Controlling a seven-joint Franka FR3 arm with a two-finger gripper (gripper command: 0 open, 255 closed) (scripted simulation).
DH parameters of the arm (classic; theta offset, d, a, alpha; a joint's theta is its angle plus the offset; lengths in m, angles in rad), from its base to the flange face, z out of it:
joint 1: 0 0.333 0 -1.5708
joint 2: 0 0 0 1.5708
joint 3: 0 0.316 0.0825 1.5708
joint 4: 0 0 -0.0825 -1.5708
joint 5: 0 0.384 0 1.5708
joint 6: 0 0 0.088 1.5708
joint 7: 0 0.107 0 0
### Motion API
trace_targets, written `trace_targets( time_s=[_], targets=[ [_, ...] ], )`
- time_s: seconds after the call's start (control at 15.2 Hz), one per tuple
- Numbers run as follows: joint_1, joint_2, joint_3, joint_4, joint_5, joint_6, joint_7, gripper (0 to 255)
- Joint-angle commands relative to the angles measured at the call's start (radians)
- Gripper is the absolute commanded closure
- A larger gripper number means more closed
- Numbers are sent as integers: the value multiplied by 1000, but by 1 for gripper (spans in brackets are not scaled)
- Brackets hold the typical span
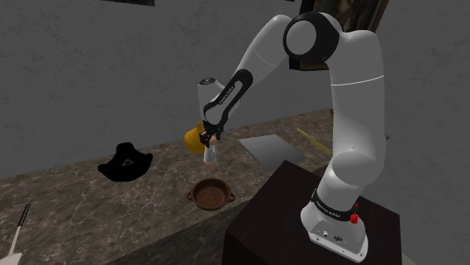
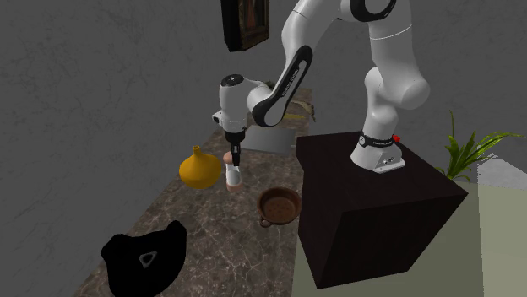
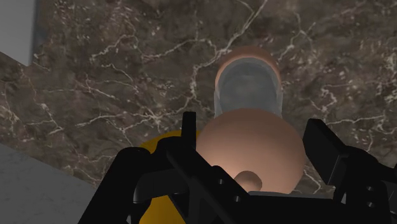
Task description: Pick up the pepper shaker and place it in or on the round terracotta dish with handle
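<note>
The gripper (image 1: 209,140) is reaching around the pepper shaker's rounded pinkish cap, jaws open on either side of it, so the carrying step is not yet getting under way. The shaker is upright beside the yellow vase (image 1: 193,137), well short of the brown dish (image 1: 211,194) that is sitting near the stand (image 1: 301,226). The next move is calling for the jaws to close on the shaker, then a lift and a swing over the dish's middle, then lowering. Whether the shaker's base is clearing the marble counter (image 1: 90,211) is hard to judge.
</note>
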State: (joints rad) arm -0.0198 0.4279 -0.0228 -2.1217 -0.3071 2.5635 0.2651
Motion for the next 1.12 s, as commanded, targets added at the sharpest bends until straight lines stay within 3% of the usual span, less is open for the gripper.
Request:
trace_targets(
  time_s=[0.0,1.06],
  targets=[
    [0,0,0,0,0,0,0,255],
    [-10,-164,23,10,48,-171,-58,255]
  ],
)
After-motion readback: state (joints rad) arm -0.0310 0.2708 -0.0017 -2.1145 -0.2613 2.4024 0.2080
